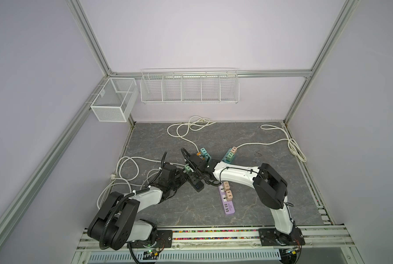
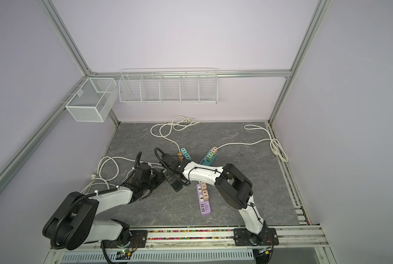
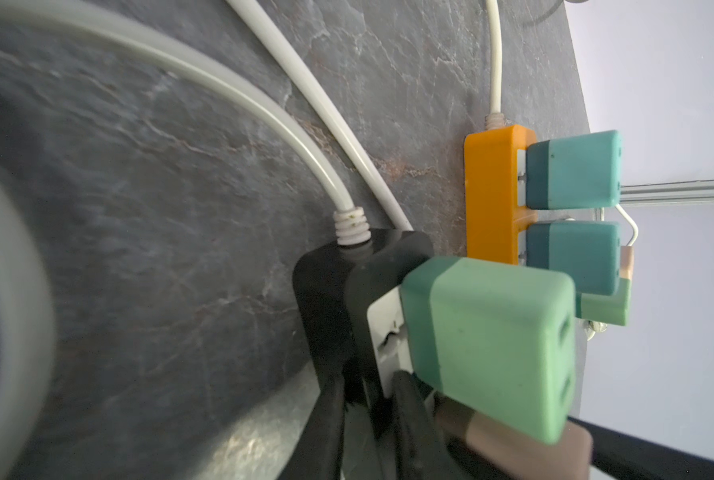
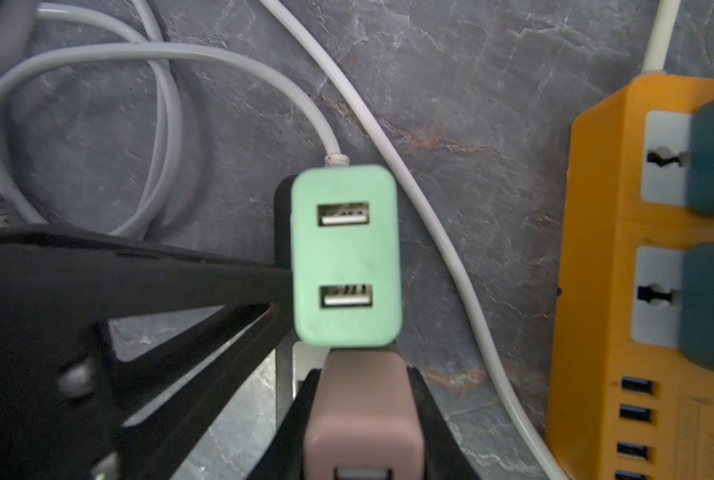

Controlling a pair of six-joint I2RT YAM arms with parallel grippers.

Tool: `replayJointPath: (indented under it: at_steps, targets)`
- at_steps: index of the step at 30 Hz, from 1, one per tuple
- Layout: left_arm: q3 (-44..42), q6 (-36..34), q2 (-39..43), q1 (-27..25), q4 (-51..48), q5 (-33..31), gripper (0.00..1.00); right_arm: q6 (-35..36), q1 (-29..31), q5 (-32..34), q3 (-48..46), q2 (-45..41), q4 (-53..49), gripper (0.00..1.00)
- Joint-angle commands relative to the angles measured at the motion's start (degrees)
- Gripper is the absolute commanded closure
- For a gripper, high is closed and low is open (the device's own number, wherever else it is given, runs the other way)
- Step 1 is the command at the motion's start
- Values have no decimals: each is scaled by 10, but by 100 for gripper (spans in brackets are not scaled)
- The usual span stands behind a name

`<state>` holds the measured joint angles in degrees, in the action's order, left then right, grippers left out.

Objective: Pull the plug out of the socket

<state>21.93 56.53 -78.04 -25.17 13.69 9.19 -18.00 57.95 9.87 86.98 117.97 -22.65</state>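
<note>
A black socket strip (image 1: 196, 184) (image 3: 326, 282) lies mid-table and carries a mint-green plug (image 4: 345, 255) (image 3: 492, 345) and, beside it, a pinkish-beige plug (image 4: 363, 428) (image 3: 525, 449). My right gripper (image 4: 363, 382) reaches down from above and is shut on the pinkish-beige plug, one black finger on each side. My left gripper (image 3: 368, 399) comes in from the left and is shut on the edge of the black strip; its fingers (image 4: 181, 270) also show in the right wrist view. In both top views the arms hide the pinkish plug.
An orange strip (image 3: 492, 187) (image 4: 596, 249) with two teal plugs lies just behind. A purple strip (image 1: 227, 202) with two beige plugs sits nearer the front, a teal strip (image 1: 228, 157) to the right. White cords (image 1: 127, 169) loop over the left and back. Wire baskets (image 1: 188, 86) hang on the wall.
</note>
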Motion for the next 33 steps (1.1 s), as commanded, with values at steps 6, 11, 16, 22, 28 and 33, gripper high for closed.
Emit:
replayJointPath:
  at_steps: [6,11,16,22,28,33]
  targets:
    - [-22,-7,-39,-6,-146,-15,80,4,28,1,4,-29,4,81]
    - [-19,-7,-34,-6,-149,-13,80,-3,9,31,-9,-66,-7,82]
    - [1,-12,-16,-6,-161,-13,80,-4,0,32,-45,-116,1,81]
    - [44,-17,15,-6,-175,4,77,-44,-3,8,-76,-150,14,81]
    - [71,-34,73,-6,-226,-13,74,-106,-4,-13,-112,-179,39,81]
    - [84,-51,147,-5,-288,-47,69,-155,4,-26,-140,-178,79,81]
